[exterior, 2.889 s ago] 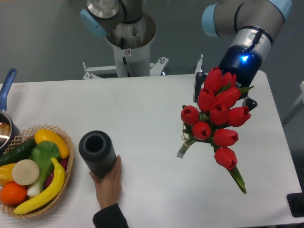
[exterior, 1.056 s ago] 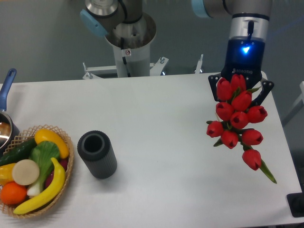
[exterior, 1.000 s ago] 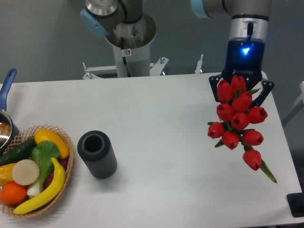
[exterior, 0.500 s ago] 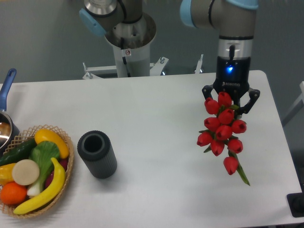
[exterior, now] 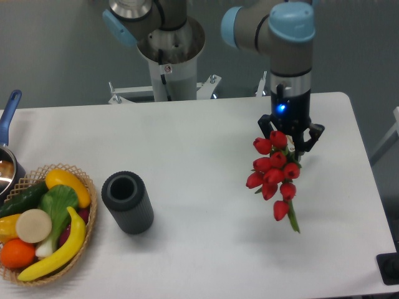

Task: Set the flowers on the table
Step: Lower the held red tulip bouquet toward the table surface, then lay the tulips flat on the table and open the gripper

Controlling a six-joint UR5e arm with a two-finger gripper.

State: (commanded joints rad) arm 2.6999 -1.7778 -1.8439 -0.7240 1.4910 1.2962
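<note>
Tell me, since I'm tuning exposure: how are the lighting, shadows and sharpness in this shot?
Fixed camera: even, soft light on the table; only a faint shadow beneath the flowers; a blue indicator glows above the claw; the vase looks sharp.

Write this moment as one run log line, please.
gripper: shut on flowers | flowers: held above table, right side | placing: not yet done

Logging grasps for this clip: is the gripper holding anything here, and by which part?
Yes. The gripper holds the flowers, gripped at the end up under its fingers; the red buds hang below, above the table. The exact contact point is hidden.
</note>
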